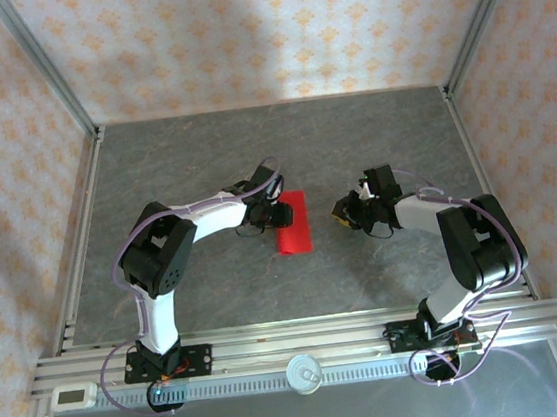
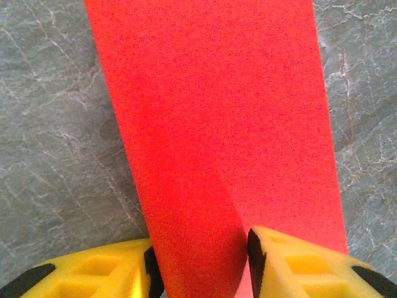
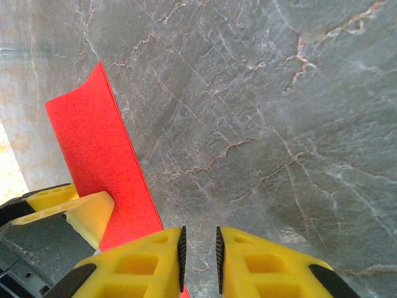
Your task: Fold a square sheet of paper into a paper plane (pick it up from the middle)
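The square sheet of paper (image 1: 294, 225) lies mid-table as a narrow bright red folded strip. My left gripper (image 1: 271, 212) is at its left edge. In the left wrist view a darker part of the sheet (image 2: 198, 205) shows between the two yellow fingers (image 2: 291, 261), which stand part open, so the left gripper (image 2: 201, 251) is not shut on it. My right gripper (image 1: 344, 213) hovers over bare table to the right of the sheet, apart from it. Its jaws (image 3: 198, 242) stand a narrow gap apart with nothing between them, and the red sheet (image 3: 93, 143) lies to their left.
The grey marbled table (image 1: 202, 157) is walled by patterned panels at the back and sides. An aluminium rail (image 1: 294, 343) runs along the near edge, with a white round disc (image 1: 304, 372) and a small white device (image 1: 75, 396) on it.
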### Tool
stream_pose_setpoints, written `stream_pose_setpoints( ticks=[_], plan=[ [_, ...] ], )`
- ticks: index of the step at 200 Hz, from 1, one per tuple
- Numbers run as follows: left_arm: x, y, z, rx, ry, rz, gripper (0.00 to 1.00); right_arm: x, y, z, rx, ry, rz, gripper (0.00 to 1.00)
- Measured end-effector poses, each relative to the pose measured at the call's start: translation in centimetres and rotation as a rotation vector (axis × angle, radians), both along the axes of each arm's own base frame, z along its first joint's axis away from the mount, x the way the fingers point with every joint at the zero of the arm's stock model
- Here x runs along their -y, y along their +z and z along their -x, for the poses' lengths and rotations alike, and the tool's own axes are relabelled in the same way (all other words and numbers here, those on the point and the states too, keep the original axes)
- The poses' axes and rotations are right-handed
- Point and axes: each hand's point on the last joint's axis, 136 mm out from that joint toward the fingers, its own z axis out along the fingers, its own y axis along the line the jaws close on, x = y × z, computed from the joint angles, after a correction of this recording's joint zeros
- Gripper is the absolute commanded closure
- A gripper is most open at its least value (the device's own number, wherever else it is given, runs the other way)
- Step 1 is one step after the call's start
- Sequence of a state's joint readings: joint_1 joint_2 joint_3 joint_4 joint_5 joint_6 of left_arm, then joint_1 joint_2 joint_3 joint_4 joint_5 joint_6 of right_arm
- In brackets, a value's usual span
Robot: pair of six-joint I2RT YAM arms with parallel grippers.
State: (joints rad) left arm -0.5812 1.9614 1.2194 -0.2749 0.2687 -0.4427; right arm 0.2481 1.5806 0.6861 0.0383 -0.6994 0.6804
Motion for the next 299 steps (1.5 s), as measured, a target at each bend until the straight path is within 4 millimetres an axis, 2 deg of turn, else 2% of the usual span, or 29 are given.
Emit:
stream_pose_setpoints(
  ticks=[48, 234, 299],
  plan=[
    [-0.2, 0.0, -0.1, -0.001, -0.009, -0.025, 0.57, -0.1, 0.0, 0.0, 0.000, 0.002, 0.000, 0.77],
    [0.0, 0.0, 0.0, -0.003, -0.044, -0.048, 0.53, -0.6, 0.1, 0.2, 0.003, 0.013, -0.005, 0.76],
    [0.0, -0.1, 0.0, -0.003, -0.041, -0.052, 0.54, -1.8, 0.1, 0.7, 0.008, 0.049, -0.007, 0.80]
  ],
)
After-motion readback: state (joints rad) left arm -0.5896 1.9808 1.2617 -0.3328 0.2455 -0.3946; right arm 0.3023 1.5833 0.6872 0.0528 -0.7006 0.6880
